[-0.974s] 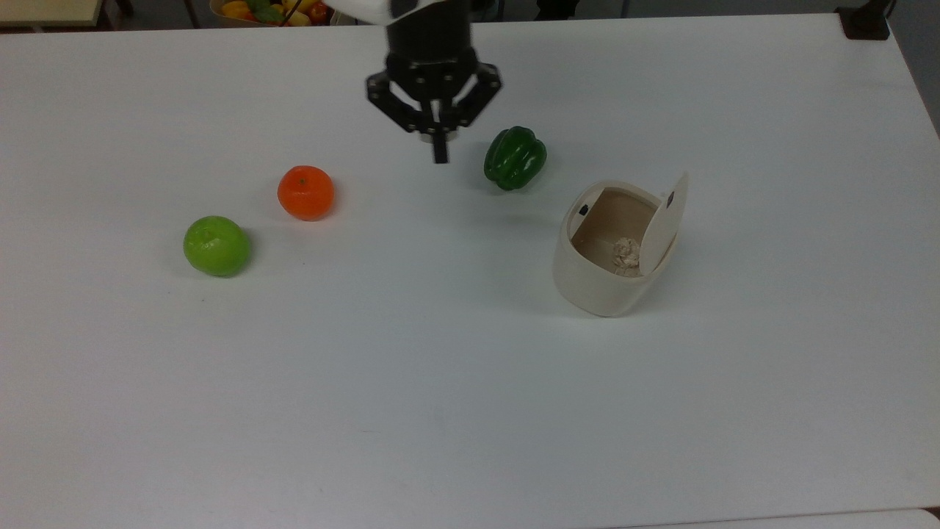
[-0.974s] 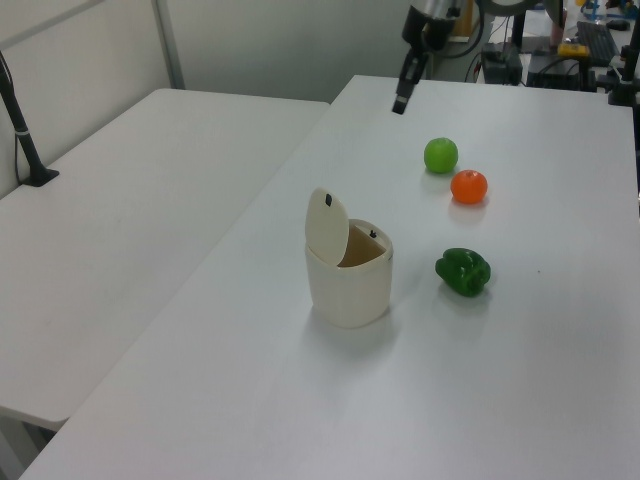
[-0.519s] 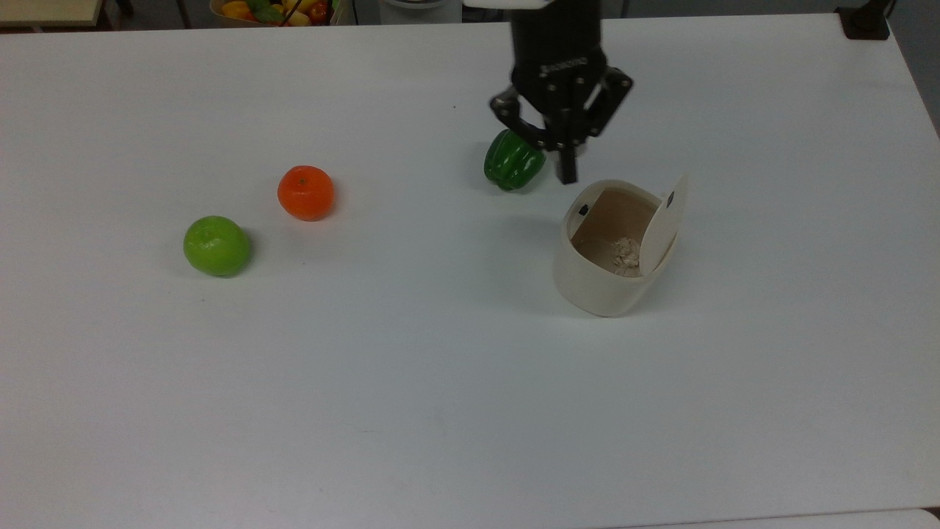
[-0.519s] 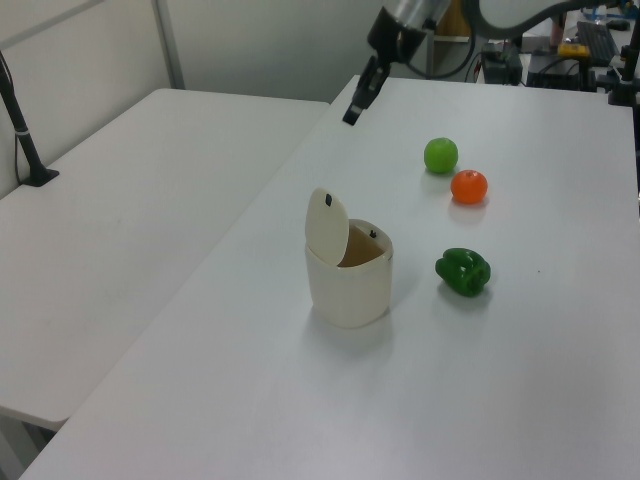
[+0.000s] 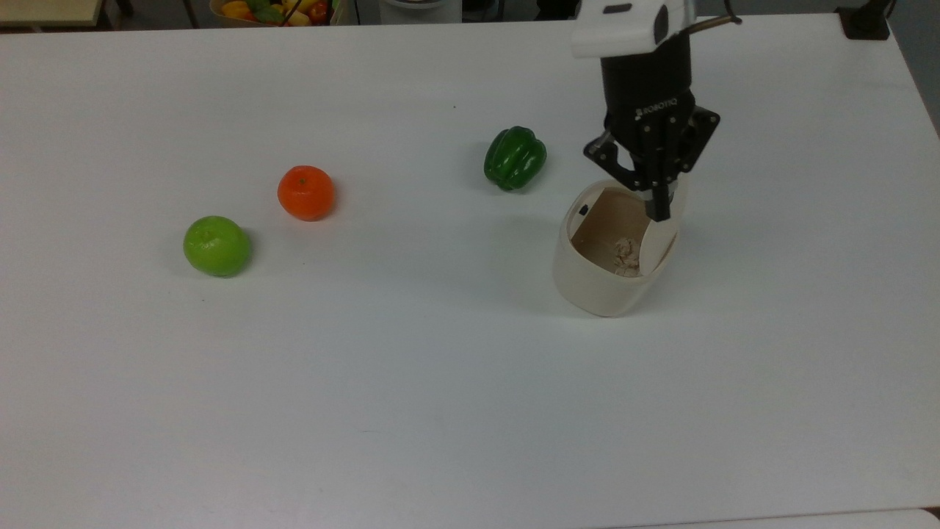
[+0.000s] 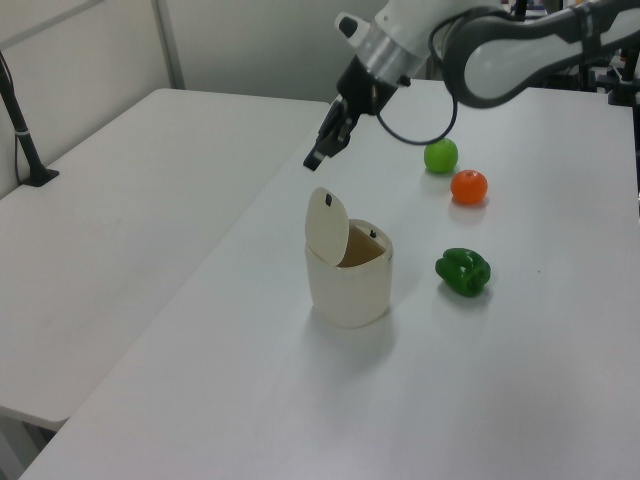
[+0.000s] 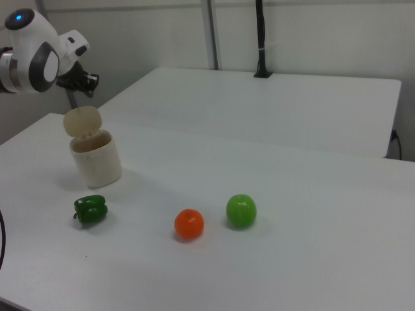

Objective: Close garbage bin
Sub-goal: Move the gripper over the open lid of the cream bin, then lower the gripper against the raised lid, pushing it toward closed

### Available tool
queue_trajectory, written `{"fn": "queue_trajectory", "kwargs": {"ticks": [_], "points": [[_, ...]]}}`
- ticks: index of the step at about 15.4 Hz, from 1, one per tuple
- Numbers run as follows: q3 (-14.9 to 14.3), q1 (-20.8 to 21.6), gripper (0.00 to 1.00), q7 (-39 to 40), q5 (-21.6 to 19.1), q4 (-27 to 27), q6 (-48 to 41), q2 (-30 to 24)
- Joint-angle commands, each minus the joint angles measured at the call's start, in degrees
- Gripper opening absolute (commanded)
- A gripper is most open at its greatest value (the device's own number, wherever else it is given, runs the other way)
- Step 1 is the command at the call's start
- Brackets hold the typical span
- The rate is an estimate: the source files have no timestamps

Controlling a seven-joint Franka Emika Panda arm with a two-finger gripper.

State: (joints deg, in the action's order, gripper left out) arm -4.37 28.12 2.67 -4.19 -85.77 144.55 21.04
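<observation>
1. On the white table (image 5: 411, 382), toward the top view's right: garbage bin (image 5: 595, 283), upright, mouth facing up; lid (image 5: 661, 235) raised near vertical on its right rim.
2. Inside: crumpled paper wad (image 5: 625, 255).
3. Gripper (image 5: 659, 213): fingers closed together, empty, pointing down above the lid; marked "ROBOTIQ".
4. Nearby: green pepper (image 5: 515, 157).

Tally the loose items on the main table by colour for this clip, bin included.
Green: 2, the green apple and the green bell pepper
Orange: 1, the orange
Cream-white: 1, the garbage bin, lid up
Total: 4
</observation>
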Motion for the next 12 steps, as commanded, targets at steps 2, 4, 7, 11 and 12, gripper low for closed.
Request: {"fn": "queue_trajectory", "kwargs": {"ticks": [2, 4, 7, 11, 12], "points": [[2.0, 0.4, 0.00, -0.6, -1.3, 1.1, 3.2, 2.3], [2.4, 0.8, 0.00, -1.3, -1.3, 1.1, 3.1, 2.2], [2.5, 0.8, 0.00, -1.3, -1.3, 1.0, 2.4, 1.8], [2.5, 0.7, 0.00, -0.5, -0.9, 1.2, -6.1, 0.6], [2.5, 0.7, 0.00, 0.1, -1.0, 1.2, -7.2, 0.2]]}}
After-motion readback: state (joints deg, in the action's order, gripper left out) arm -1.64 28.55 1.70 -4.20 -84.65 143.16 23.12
